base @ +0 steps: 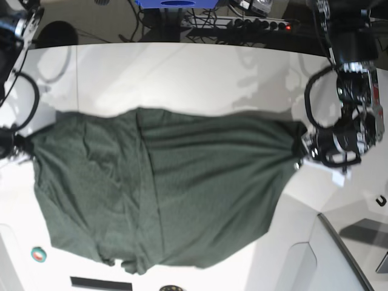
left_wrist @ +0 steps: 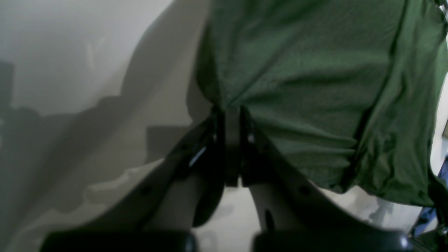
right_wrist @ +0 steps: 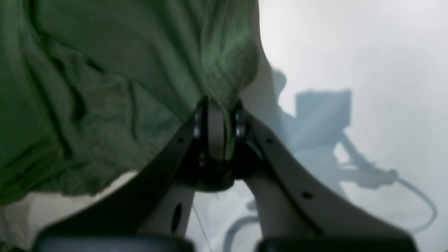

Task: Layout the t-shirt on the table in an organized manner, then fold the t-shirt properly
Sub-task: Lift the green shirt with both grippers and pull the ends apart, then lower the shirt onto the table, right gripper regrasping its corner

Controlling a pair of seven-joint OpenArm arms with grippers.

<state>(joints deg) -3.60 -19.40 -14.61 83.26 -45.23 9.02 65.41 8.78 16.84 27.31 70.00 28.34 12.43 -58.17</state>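
The dark green t-shirt [base: 163,188] hangs stretched between my two grippers above the white table [base: 200,79], its lower part sagging toward the near edge. My left gripper [base: 301,144] is shut on the shirt's right-hand corner; in the left wrist view its jaws [left_wrist: 231,115] pinch bunched green cloth [left_wrist: 301,87]. My right gripper [base: 21,144] is shut on the opposite corner at the base view's left edge. The right wrist view shows that gripper [right_wrist: 218,112] clamped on the fabric [right_wrist: 105,91]. The shirt's fold lines run top to bottom through its middle.
Cables and a power strip [base: 254,23] lie beyond the table's far edge. A small green-and-red roll [base: 39,254] and a black strip [base: 100,283] sit near the front edge. A grey panel [base: 339,248] lies at the front right.
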